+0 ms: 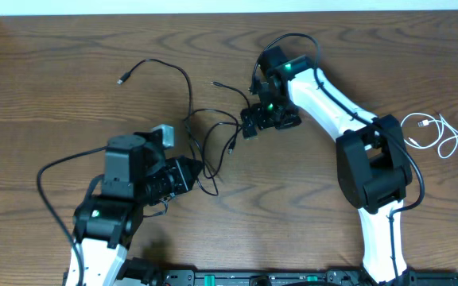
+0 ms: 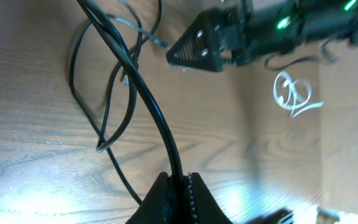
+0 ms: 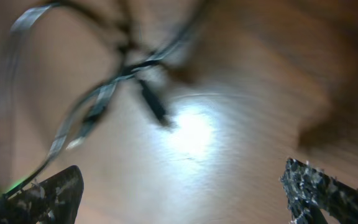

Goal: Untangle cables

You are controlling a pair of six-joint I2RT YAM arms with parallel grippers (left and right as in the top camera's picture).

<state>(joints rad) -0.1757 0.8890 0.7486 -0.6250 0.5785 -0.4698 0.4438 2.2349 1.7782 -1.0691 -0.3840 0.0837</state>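
From above, the black cords (image 1: 213, 133) lie in a loose snarl of crossed loops near the middle of the table (image 1: 54, 95). The white cord (image 1: 440, 135) sits coiled by itself at the right edge, well apart from them (so that one looks already sorted out). The left gripper (image 1: 196, 171) reaches in from the lower left to the near side of the snarl, and the right gripper (image 1: 251, 125) hangs just beside its far side. In the left wrist view, the left gripper's jaws are pressed together on one of the black cords. That cord runs up and away from them into loops that cross other strands, and the right gripper shows beyond with nothing between its jaws. In the right wrist view, which is blurred, its jaws stand wide apart with bare wood between them; the crossed strands and a plug (image 3: 155, 107) lie ahead, untouched. My judgement is that the work is partly done, and the black cords have yet to be drawn apart from one another.
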